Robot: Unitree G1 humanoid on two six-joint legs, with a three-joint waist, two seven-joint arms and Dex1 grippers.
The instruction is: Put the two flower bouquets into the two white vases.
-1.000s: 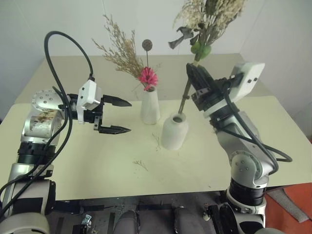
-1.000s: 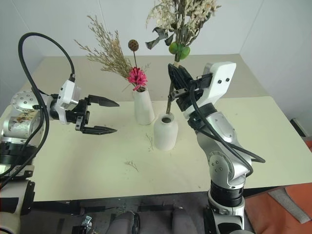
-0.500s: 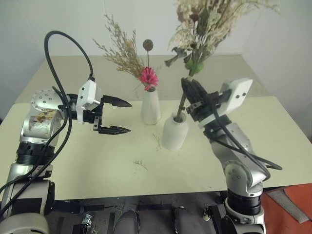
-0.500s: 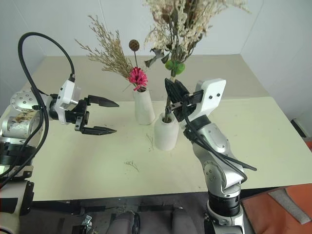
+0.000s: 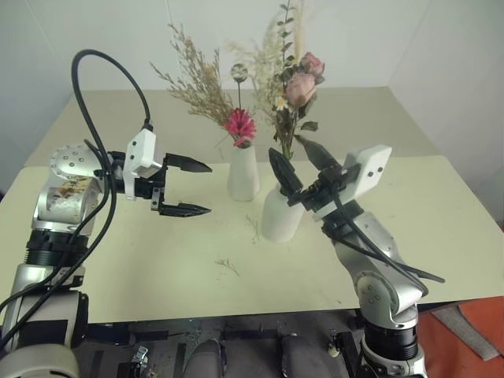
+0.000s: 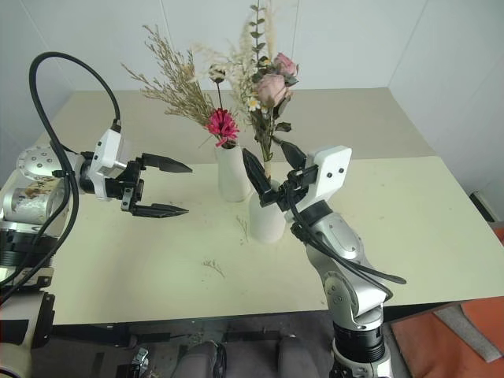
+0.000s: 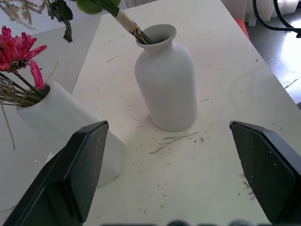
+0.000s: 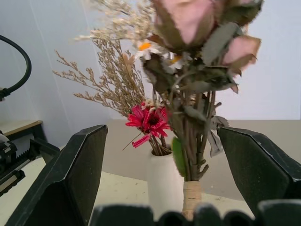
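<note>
Now bouquet (image 5: 287, 94) between right hand's (image 5: 301, 161) fingers.

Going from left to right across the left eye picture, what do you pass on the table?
Left hand → tall slim vase with the pink-red daisy bouquet → rounded vase with the pale pink bloom bouquet → right hand.

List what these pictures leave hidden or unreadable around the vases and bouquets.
- Rounded vase: in the left eye view the open right claw crosses its mouth, so how deep the pink bouquet stems sit is hidden.
- Same bouquet: blooms cut off by the left wrist view's edge; blurred in the right wrist view.
- Tall vase: part of its lower body hides behind a left claw finger in the left wrist view.
</note>
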